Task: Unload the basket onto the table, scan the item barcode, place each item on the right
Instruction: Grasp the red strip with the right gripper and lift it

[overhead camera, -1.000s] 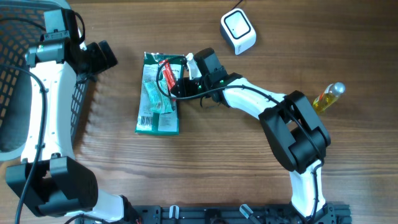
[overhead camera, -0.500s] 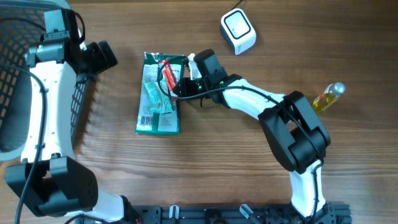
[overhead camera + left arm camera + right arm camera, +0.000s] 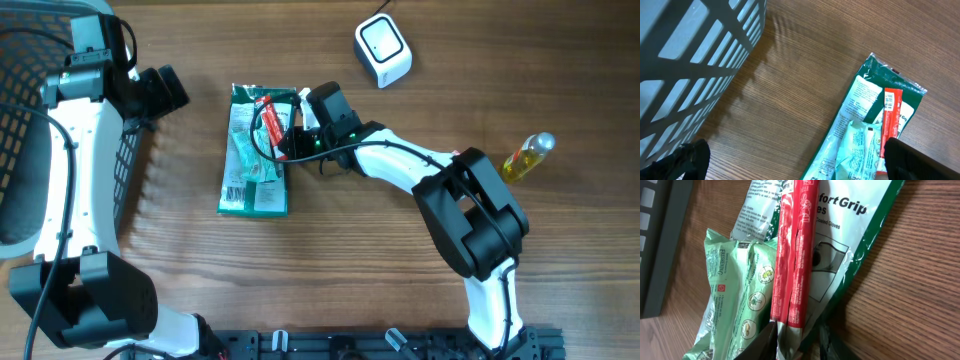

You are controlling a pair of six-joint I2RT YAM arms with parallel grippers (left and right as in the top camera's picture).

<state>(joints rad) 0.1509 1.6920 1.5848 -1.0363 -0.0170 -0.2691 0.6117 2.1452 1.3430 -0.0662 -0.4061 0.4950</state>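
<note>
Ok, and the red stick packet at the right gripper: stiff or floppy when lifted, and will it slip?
The red stick packet is long, narrow and film-wrapped, so gripped by its end at the right gripper it will probably sag. It looks light. It lies loose on the glossy green glove package, so a nudge may slide it.

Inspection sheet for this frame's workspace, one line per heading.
Surface: wood-grain table.
Job's things: green glove pack lying flat, pale green packet and red stick on top; white scanner at the far side.
Clutter: yellow bottle standing at right.
Grippers: left gripper open, beside the basket; right gripper jaws either side of the red stick's end, grip unclear.
Cables: black cable along the left arm.
Surroundings: black basket at left.
</note>
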